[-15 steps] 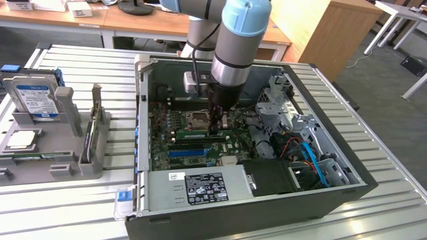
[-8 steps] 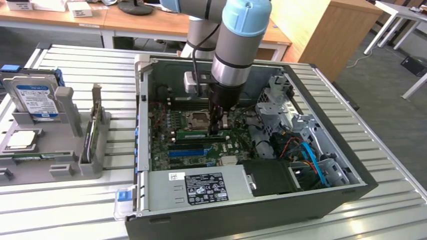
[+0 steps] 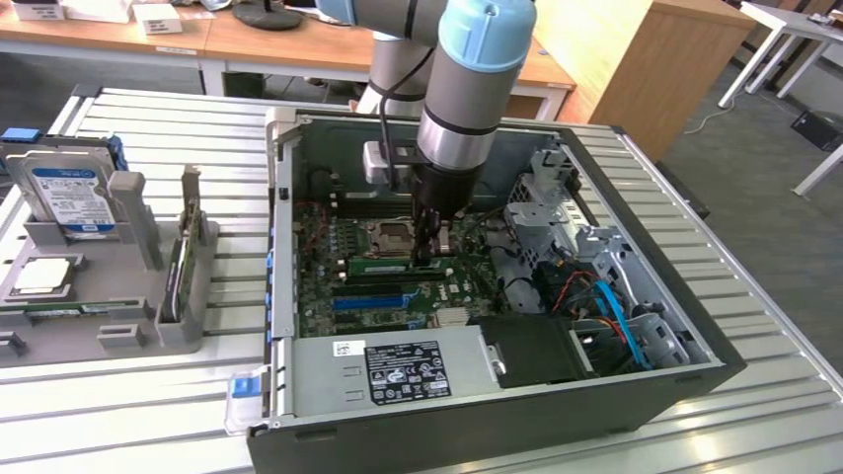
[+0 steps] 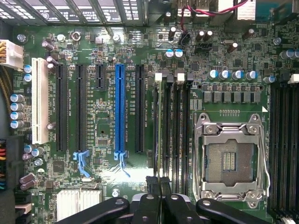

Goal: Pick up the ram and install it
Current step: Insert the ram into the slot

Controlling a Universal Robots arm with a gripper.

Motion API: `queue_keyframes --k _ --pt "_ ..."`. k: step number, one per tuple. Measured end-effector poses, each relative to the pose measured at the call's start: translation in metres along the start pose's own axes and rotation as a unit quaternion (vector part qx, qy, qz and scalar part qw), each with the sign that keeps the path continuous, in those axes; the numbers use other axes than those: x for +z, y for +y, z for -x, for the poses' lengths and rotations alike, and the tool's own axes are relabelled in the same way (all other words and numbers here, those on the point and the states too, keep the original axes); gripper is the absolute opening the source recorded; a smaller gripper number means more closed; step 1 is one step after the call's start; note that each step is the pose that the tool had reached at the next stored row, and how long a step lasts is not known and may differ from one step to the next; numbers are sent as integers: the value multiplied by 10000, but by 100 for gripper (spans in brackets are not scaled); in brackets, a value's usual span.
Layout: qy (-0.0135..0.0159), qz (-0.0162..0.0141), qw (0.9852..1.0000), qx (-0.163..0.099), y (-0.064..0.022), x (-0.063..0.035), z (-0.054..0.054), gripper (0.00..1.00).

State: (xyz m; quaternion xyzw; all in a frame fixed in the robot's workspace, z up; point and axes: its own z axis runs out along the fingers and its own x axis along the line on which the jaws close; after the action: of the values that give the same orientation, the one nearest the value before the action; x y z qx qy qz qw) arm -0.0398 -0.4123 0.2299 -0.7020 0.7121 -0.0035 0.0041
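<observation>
The ram (image 3: 385,265) is a thin green stick standing on edge in a black memory slot beside the CPU socket (image 3: 393,235), inside the open computer case. My gripper (image 3: 424,259) reaches straight down onto it near one end. In the wrist view the ram (image 4: 160,130) appears edge-on as a narrow greenish line in the slot, with a white clip at its far end. My gripper (image 4: 160,183) has its black fingertips (image 4: 153,183) pressed together over the stick's top edge. How deep the stick sits in the slot is hidden.
Empty black memory slots (image 4: 184,126) lie next to the ram, and a long blue slot connector (image 4: 119,107) lies further off. A power supply (image 3: 395,370) and drive cages (image 3: 579,247) crowd the case. A grey rack (image 3: 145,326) holding a hard drive (image 3: 66,193) stands at the exterior view's left.
</observation>
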Motion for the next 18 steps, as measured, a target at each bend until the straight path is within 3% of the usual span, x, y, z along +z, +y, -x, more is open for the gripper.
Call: queue_keyframes --k 18 --pt "2 0 10000 64 2 8 20 12"
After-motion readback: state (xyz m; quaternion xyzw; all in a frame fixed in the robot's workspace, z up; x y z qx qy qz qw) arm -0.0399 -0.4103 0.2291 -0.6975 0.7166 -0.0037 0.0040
